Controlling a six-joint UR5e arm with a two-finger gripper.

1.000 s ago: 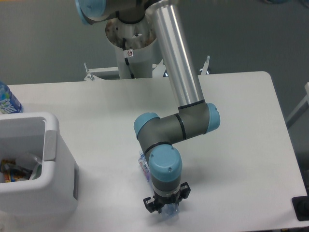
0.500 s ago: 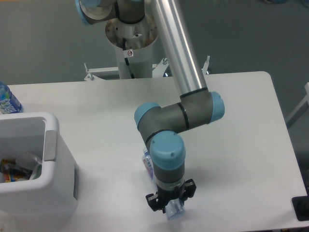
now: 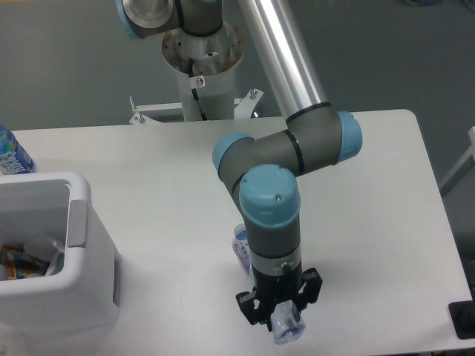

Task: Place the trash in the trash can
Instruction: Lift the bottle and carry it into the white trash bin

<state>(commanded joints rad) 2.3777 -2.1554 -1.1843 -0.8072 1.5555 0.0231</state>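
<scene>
A slim clear plastic bottle (image 3: 240, 251), one piece of the trash, is held in my gripper (image 3: 281, 317), which is shut on it near the table's front edge. The bottle's labelled end pokes out to the left of my wrist. Its clear end (image 3: 286, 331) shows below the fingers. My wrist hides the bottle's middle. The bottle looks lifted off the table. The trash can (image 3: 87, 251), a white bin with a grey side panel, stands at the left edge, well left of the gripper. Some mixed items (image 3: 30, 256) lie inside it.
An upright bottle with a bright blue label (image 3: 11, 153) stands behind the bin at the far left. My arm's elbow (image 3: 297, 148) hangs over the middle of the white table (image 3: 386, 222). A dark object (image 3: 464, 319) sits at the right front corner.
The gripper has risen and shifted right, carrying the bottle with it. The elbow swung up and to the right.
</scene>
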